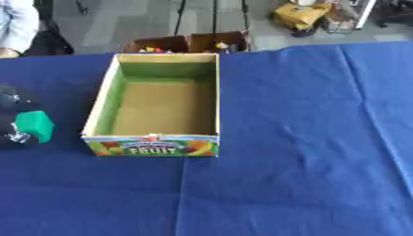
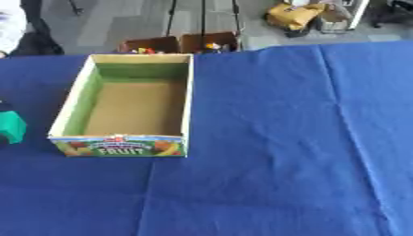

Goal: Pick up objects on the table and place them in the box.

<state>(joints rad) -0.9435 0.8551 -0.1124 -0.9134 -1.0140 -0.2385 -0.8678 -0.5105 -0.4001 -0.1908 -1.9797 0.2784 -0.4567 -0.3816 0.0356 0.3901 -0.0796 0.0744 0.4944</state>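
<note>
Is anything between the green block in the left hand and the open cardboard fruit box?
Nothing visible apart from the box's own left wall. The left hand holds the green block just left of the cardboard fruit box, whose inside is bare.

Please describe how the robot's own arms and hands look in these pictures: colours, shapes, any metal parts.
Only the left hand shows, at the left edge of the left eye view. It is mostly black, rounded and bulky, with a small silver metal part low on it. No cables or markings can be made out. The right hand and arm are not in view.
</note>
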